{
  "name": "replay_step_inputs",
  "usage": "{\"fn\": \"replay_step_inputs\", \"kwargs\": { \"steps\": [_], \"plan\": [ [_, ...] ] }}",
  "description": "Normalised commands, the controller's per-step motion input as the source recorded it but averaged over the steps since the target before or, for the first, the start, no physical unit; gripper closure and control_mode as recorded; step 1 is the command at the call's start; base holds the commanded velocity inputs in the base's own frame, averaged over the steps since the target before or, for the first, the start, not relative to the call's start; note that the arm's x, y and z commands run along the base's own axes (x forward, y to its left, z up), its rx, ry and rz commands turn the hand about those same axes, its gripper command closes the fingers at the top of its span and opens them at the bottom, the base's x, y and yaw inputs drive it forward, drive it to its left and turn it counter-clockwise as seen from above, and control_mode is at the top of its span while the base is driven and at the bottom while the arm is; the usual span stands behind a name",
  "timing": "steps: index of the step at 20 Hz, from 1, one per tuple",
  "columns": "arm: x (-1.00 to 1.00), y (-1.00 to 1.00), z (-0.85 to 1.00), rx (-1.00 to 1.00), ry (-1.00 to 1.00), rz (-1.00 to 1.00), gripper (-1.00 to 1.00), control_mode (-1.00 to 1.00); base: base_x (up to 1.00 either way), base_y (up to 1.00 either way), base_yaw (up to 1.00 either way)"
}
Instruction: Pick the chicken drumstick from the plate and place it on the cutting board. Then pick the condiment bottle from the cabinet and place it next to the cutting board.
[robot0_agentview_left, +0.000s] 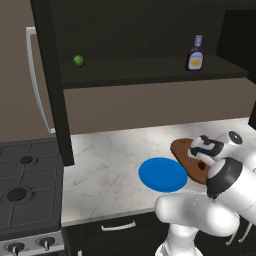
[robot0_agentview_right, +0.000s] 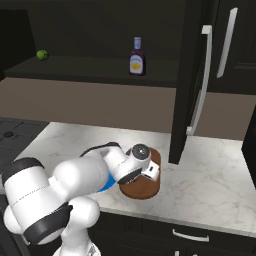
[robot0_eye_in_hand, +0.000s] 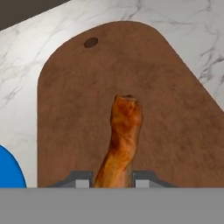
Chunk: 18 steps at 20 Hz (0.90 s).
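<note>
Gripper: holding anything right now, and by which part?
Yes. The gripper holds the chicken drumstick, fingers pinching its meaty part, over the cutting board.

Glossy white rounded arm segments, dark grey bands at the joints, white tool (robot0_eye_in_hand: 112, 177) with small dark fingertips (robot0_eye_in_hand: 81, 178)

Bare counter (robot0_agentview_left: 110, 160) beside the plate (robot0_agentview_left: 162, 175) and cutting board (robot0_agentview_right: 145, 187).

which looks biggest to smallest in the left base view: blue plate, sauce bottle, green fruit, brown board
1. Flat round bright-blue plate, largest.
2. Dark-brown wooden cutting board, though the arm hides much of it, so its rank against the plate is unsure.
3. Dark sauce bottle with orange-white label.
4. Small round green fruit, smallest.
</note>
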Motion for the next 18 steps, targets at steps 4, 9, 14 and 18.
{"fn": "replay_step_inputs", "kwargs": {
  "steps": [4,9,14,18],
  "plan": [
    [0.00,0.00,-0.25,0.00,-0.05,0.02,1.00,-1.00,0.00,0.00,0.00],
    [0.04,0.00,-0.30,0.00,-0.05,0.02,1.00,-1.00,0.00,0.00,0.00],
    [0.08,0.00,-0.32,0.00,-0.04,0.02,1.00,-1.00,0.00,0.00,0.00],
    [0.00,0.00,-0.13,0.00,-0.01,0.00,-1.00,-1.00,0.00,0.00,0.00]
  ]
}}
